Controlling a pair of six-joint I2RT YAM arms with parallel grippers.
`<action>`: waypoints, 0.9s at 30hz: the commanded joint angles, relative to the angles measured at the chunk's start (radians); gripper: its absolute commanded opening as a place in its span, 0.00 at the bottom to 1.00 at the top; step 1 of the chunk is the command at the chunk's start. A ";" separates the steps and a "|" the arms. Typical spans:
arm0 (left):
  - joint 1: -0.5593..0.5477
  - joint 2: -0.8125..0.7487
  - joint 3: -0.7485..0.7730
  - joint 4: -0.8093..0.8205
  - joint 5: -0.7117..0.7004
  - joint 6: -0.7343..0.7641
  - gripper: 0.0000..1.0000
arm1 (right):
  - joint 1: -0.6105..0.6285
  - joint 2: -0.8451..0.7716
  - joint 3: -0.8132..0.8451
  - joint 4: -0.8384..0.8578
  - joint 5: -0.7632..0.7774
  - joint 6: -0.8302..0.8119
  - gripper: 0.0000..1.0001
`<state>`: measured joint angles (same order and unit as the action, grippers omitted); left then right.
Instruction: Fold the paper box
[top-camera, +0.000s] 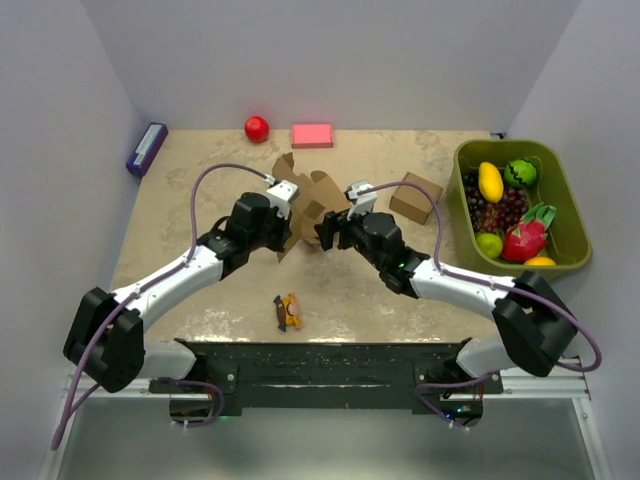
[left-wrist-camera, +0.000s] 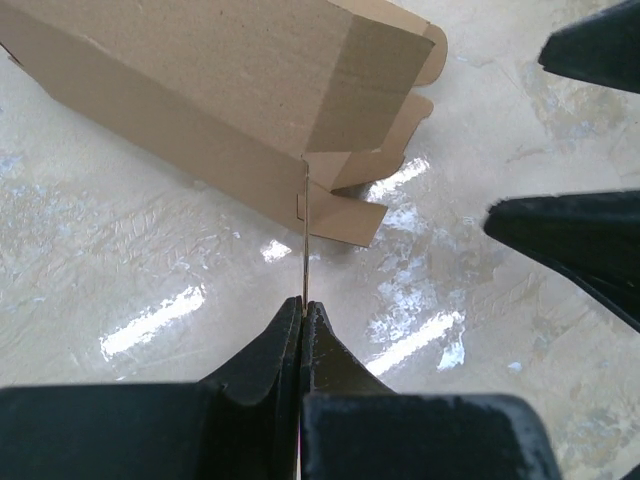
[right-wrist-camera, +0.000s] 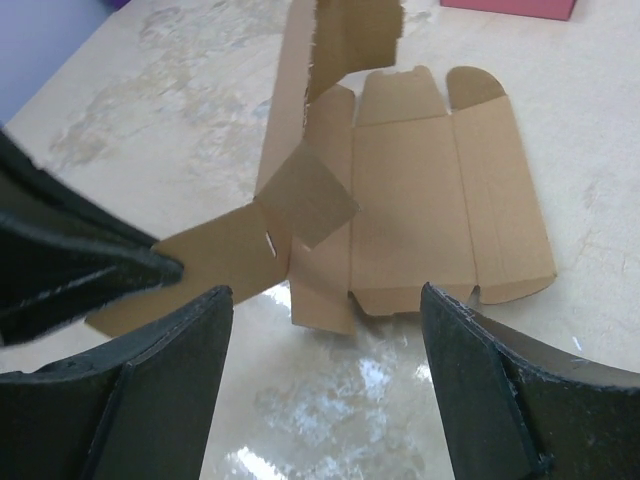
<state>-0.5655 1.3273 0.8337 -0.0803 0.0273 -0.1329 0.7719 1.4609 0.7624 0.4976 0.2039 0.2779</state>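
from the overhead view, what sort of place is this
Probably a robotics lab work cell: the left arm and right arm are bolted to a table boxed in by plain walls, with props like a green bin of fruit.

The top camera looks down over the whole table (top-camera: 200, 165); both wrist cameras sit close, sharing the paper box (top-camera: 308, 205).

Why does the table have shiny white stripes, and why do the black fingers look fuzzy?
Left wrist view: light glares off the glossy table in white streaks; the left fingers sit too near the lens, so they blur, while the paper box is sharp. Right wrist view: the right fingers blur likewise. Top external view: even light, soft shadows.
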 joint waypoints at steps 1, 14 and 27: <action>0.021 -0.043 0.094 -0.140 0.078 -0.001 0.00 | 0.024 -0.112 -0.032 -0.066 -0.087 -0.065 0.79; 0.065 -0.005 0.205 -0.343 0.487 0.190 0.00 | 0.129 -0.197 0.001 -0.356 -0.095 -0.206 0.74; 0.085 0.000 0.186 -0.325 0.525 0.202 0.00 | 0.156 -0.045 0.015 -0.350 -0.049 -0.232 0.71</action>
<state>-0.4885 1.3277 1.0210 -0.4126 0.5076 0.0471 0.9249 1.3968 0.7345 0.1314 0.1364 0.0753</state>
